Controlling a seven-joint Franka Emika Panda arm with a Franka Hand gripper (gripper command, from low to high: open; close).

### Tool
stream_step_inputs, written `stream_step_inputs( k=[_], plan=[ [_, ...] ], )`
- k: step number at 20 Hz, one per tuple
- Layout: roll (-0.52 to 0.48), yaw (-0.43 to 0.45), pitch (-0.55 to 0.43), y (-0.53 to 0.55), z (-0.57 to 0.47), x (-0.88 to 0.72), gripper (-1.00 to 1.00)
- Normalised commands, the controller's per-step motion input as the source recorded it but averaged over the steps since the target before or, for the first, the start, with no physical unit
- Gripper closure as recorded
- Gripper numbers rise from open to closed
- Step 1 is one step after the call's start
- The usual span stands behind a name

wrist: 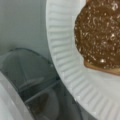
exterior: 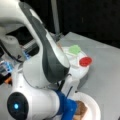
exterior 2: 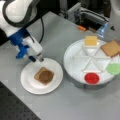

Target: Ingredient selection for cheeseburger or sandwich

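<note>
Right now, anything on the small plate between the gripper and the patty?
No. In a front view the gripper hangs over the small plate's upper rim; only bare plate separates it from the patty on its toast slice.

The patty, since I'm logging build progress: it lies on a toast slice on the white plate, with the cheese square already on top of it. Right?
Not quite. The patty lies on the toast slice on the white plate, but the cheese square sits in the divided tray, as a front view shows.

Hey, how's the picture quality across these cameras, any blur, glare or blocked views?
In a front view the arm blocks most of the scene. In a front view the white plate and the sectioned tray are evenly lit, softly blurred. In the wrist view the patty glints with speckled highlights; the lower left is dim and unfocused.
</note>
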Motion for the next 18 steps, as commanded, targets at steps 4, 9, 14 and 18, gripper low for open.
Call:
stream_step_inputs(
  k=[4,9,14,18],
  plan=[
    [-0.778,-0.155,0.013,0.36,-0.07,-0.54,-1.0],
    [-0.525,-0.284,-0.043,0.61,0.19,-0.5,-1.0],
    [-0.482,-0.058,-0.066,0.64,0.28,-0.63,-1.0],
    [-0.519,-0.025,-0.09,0.54,0.23,-0.59,-1.0]
  ],
)
